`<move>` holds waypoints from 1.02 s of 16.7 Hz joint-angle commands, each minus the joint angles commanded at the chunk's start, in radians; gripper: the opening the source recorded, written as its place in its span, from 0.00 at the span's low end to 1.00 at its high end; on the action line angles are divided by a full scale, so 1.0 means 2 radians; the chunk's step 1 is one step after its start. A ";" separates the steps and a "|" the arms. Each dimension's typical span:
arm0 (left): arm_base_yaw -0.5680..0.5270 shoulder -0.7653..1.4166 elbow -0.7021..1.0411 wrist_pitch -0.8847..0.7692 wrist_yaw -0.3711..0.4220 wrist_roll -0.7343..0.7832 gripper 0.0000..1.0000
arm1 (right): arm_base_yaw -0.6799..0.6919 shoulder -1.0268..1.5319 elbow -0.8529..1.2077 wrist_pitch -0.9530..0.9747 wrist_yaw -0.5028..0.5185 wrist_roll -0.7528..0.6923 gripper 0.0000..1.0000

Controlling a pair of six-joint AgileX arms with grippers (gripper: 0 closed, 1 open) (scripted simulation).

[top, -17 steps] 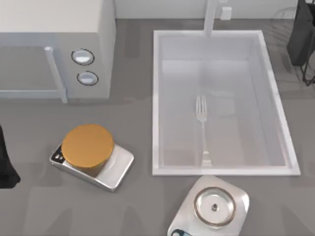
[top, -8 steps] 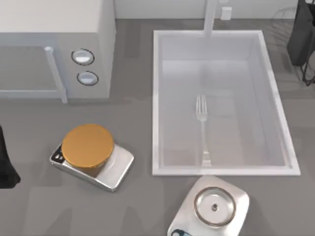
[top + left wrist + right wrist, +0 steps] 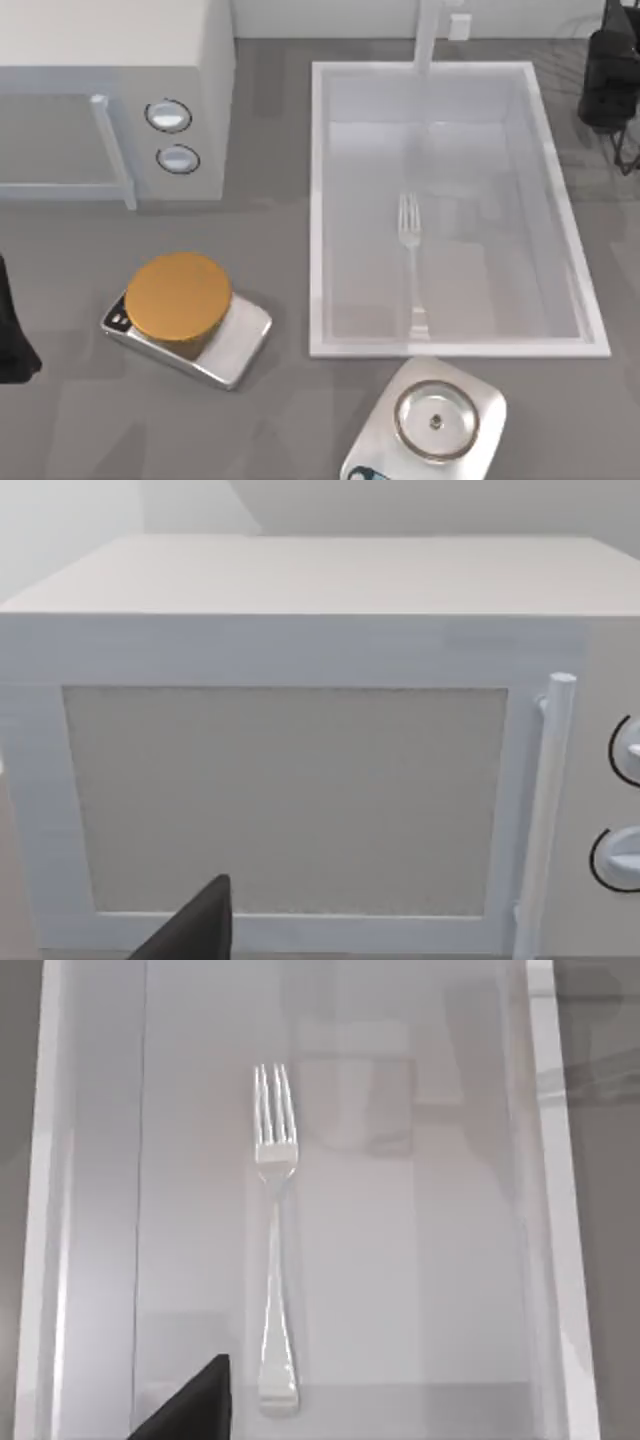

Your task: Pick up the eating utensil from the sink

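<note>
one fork (image 3: 411, 262), one sink (image 3: 320, 200), two scales (image 3: 190, 318)

A kitchen counter: a white microwave (image 3: 110, 90) at far left, a sink (image 3: 320, 200) with a tap (image 3: 428, 35) at right, two kitchen scales (image 3: 235, 345) near.

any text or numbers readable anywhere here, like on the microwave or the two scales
None can be read.
Microwave: its two knobs carry no legible marks.
Scale with the orange disc: dark panel, nothing legible.
Scale by the sink: display cut off at the edge.
</note>
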 joint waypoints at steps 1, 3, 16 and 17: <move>0.000 0.000 0.000 0.000 0.000 0.000 1.00 | 0.010 0.055 0.051 -0.028 0.000 0.009 1.00; 0.000 0.000 0.000 0.000 0.000 0.000 1.00 | 0.029 0.164 0.149 -0.081 0.001 0.025 1.00; 0.000 0.000 0.000 0.000 0.000 0.000 1.00 | 0.099 0.580 0.517 -0.256 0.007 0.056 1.00; 0.000 0.000 0.000 0.000 0.000 0.000 1.00 | 0.099 0.580 0.517 -0.256 0.007 0.056 1.00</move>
